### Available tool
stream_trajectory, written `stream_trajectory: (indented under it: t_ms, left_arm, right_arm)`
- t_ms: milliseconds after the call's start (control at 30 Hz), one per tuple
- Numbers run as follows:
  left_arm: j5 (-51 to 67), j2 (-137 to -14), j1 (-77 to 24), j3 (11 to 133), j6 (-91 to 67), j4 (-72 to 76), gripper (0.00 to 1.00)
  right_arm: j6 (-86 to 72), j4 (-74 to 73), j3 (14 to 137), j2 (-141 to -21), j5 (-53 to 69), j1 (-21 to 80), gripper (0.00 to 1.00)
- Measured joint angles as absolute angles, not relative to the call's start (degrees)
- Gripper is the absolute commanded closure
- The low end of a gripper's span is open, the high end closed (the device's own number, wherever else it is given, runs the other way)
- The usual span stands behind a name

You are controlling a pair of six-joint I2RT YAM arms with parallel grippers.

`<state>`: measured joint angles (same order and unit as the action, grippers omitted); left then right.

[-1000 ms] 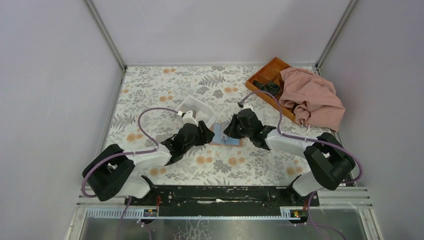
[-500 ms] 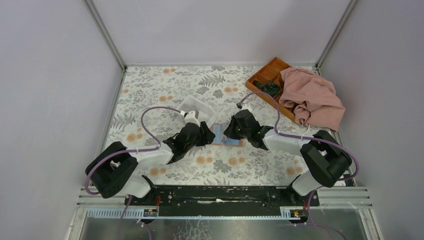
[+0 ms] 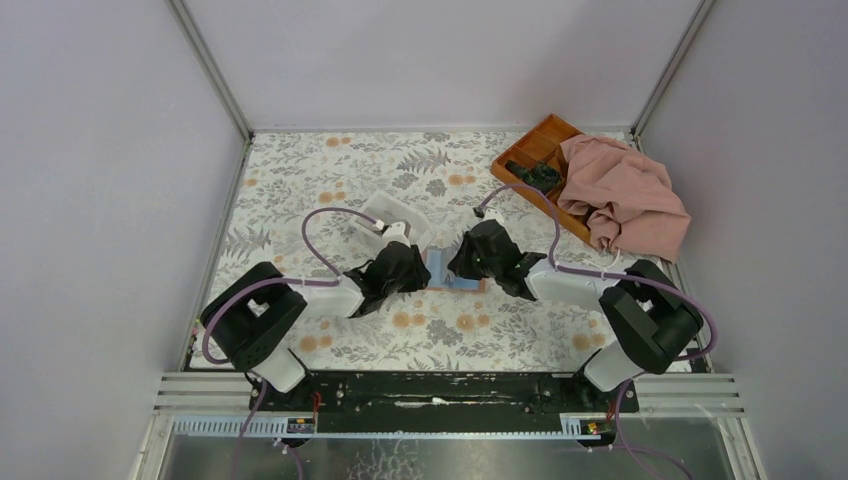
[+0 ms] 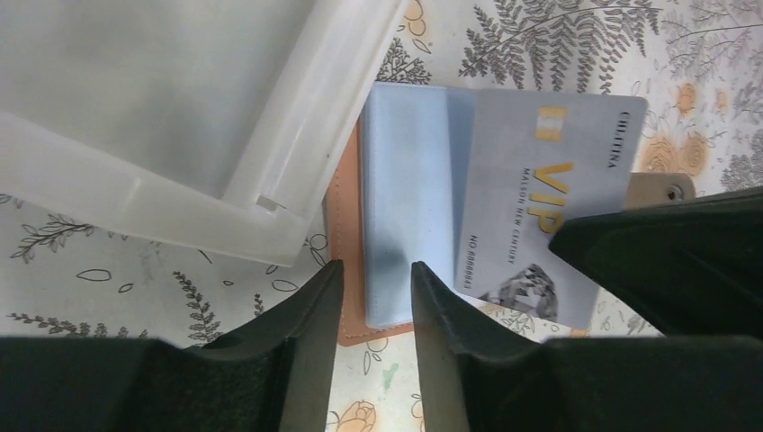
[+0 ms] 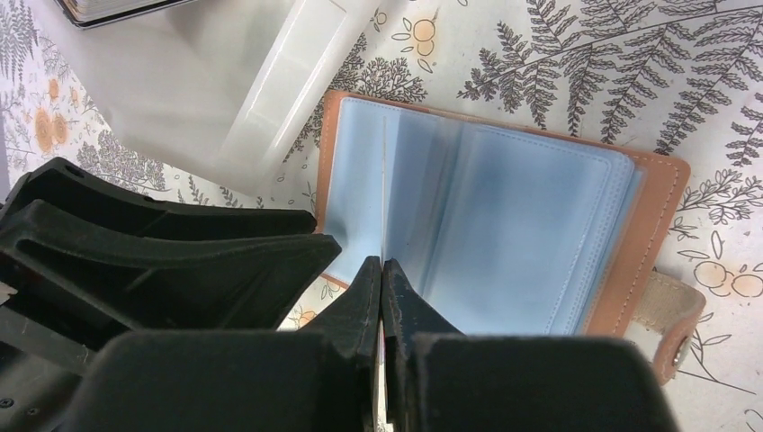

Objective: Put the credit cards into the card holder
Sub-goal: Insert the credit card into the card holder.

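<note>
Left wrist view: right gripper (image 5: 383, 270) is clamped on a credit card (image 4: 540, 189), holding it over the open card holder (image 4: 345, 225) on the table, probably to feed a blue sleeve. Left gripper (image 4: 376, 270) hangs parted at the holder's six o'clock, gripping nothing. White box (image 4: 180, 117) crowds its ten o'clock edge; twelve o'clock lies free.

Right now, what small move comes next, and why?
Probably the right hand should ease its card into a blue sleeve of the open holder: the pinched card lies on top, not inside, while the left hand, part open, sits at the holder's edge.
</note>
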<state>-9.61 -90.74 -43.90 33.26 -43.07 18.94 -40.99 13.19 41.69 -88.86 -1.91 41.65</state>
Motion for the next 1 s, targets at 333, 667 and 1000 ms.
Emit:
stream_trajectory:
  t_ms: [333, 667, 1000]
  left_arm:
    - [-11.16, -93.58, -43.90, 35.44, -42.87, 18.98, 0.72]
    - [-11.64, -94.02, -43.90, 35.73, -42.87, 19.00, 0.74]
    - [-11.68, -94.11, -43.90, 35.73, -42.87, 19.05, 0.75]
  right_arm:
    - [-40.84, 13.15, 40.69, -84.99, -2.20, 41.56, 1.00]
    - [-41.08, 13.23, 37.91, -82.83, -2.35, 38.68, 1.00]
    - [-43.09, 16.23, 34.44, -83.48, 0.36, 35.81, 1.00]
